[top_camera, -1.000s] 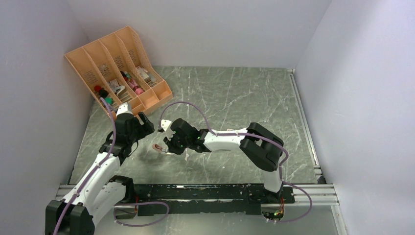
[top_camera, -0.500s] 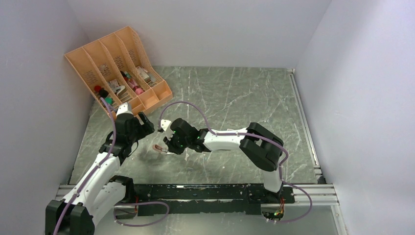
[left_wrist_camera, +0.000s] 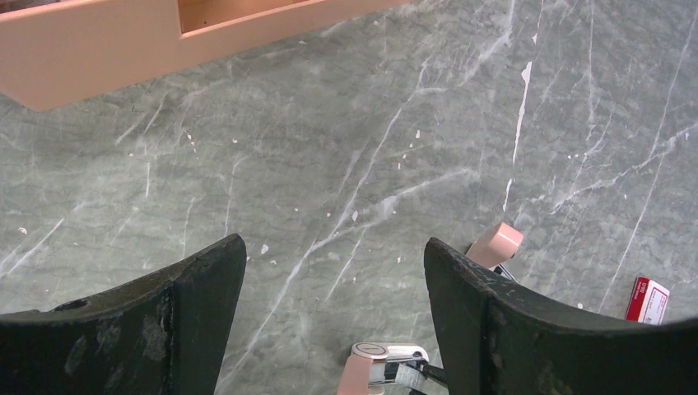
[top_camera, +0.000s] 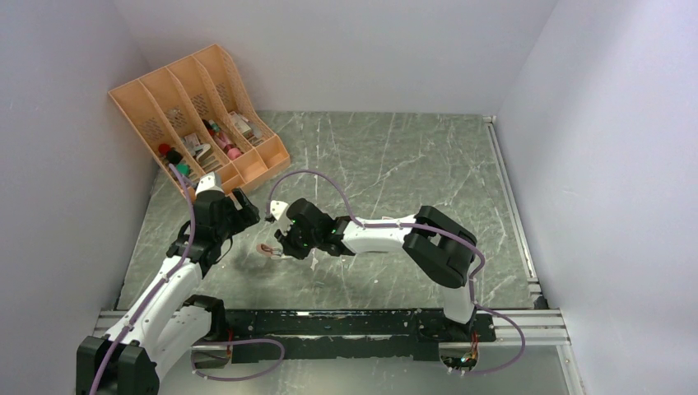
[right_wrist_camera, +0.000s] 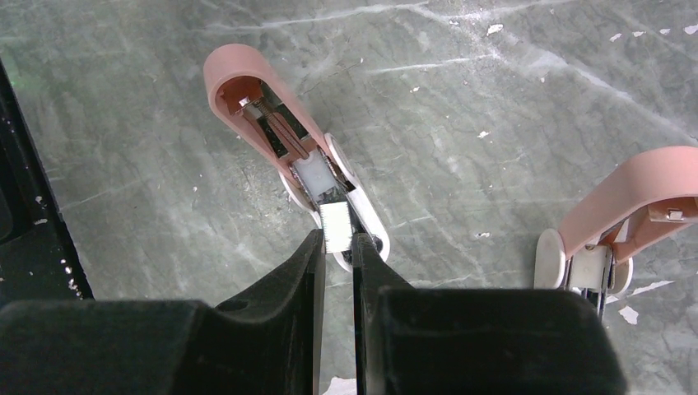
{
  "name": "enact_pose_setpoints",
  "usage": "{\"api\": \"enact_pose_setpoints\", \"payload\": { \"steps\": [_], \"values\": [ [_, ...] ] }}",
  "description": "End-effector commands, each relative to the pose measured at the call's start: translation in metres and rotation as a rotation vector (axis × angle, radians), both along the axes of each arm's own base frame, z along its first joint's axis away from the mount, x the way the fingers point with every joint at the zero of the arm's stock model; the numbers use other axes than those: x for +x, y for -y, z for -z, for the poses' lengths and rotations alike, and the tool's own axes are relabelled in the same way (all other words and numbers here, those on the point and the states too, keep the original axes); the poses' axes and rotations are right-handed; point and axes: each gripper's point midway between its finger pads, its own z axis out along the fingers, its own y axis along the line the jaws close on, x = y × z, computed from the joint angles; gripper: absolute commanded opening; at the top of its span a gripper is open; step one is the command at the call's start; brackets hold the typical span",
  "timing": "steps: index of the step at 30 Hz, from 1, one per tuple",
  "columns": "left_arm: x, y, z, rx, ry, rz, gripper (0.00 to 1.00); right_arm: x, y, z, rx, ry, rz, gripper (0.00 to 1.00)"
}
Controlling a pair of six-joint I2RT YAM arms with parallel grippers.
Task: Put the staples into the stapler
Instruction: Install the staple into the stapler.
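— Where is the staple strip [right_wrist_camera: 335, 227]?
— Lower centre of the right wrist view, pinched between the right jaws, which are nearly closed on it. Its long axis runs up-down, over the lower end of the opened pink stapler [right_wrist_camera: 265, 111], which slants toward upper left.
— And the left jaws?
— Spread wide, holding nothing, above the desk [left_wrist_camera: 329, 123]. The red-and-white staple box [left_wrist_camera: 648, 299] lies at lower right.

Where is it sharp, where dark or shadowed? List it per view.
Right wrist: silvery staple strip and open pink plastic stapler sharp, right pincer featureless black. Left wrist: green marble tabletop crisp, left pincer dim. Top external: even light, faint shadows, stapler tiny.
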Motion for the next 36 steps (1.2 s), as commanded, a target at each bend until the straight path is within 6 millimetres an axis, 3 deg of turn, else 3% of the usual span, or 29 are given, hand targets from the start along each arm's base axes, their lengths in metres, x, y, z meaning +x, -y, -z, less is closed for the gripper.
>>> {"api": "enact_pose_setpoints", "payload": {
  "steps": [1, 15, 36],
  "values": [
    [0.008, 0.002, -0.014, -0.016, 0.047, 0.009, 0.83, 0.005, -0.001, -0.009, 0.015, 0.034, 0.009, 0.17],
    [0.008, 0.003, -0.014, -0.014, 0.047, 0.012, 0.83, -0.001, -0.001, -0.015, 0.034, 0.066, -0.024, 0.17],
    [0.008, 0.003, -0.014, -0.015, 0.045, 0.01, 0.83, 0.003, 0.002, -0.005, -0.015, 0.092, -0.025, 0.17]
  ]
}}
